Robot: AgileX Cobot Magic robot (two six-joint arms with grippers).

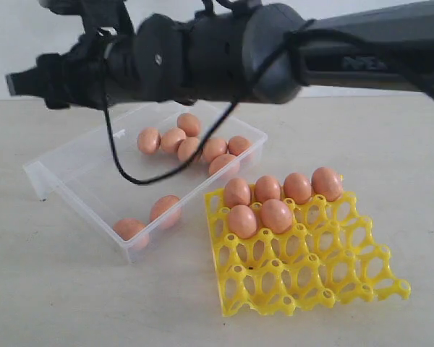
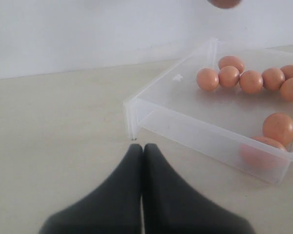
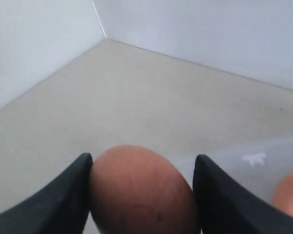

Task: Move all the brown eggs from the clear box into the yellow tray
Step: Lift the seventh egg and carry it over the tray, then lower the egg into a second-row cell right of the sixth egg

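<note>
Slipping is the risk: one brown egg (image 3: pixel 139 195) is gripped in the right hand (image 3: pixel 142 165), high above the clear box (image 1: pixel 65 170) on the left, and could be dropped or cracked before the yellow tray (image 1: pixel 311 275), near right, is reached. The left hand (image 2: pixel 142 148) is shut, empty.

**Room at the yellow tray (image 1: pixel 304 273)**

You have its front rows open; six brown eggs (image 1: pixel 267 189) fill its back cups. Just beside it stands the clear box (image 1: pixel 87 181); above that, an arm (image 1: pixel 224 50) and dangling cable (image 1: pixel 116 152) block.
</note>
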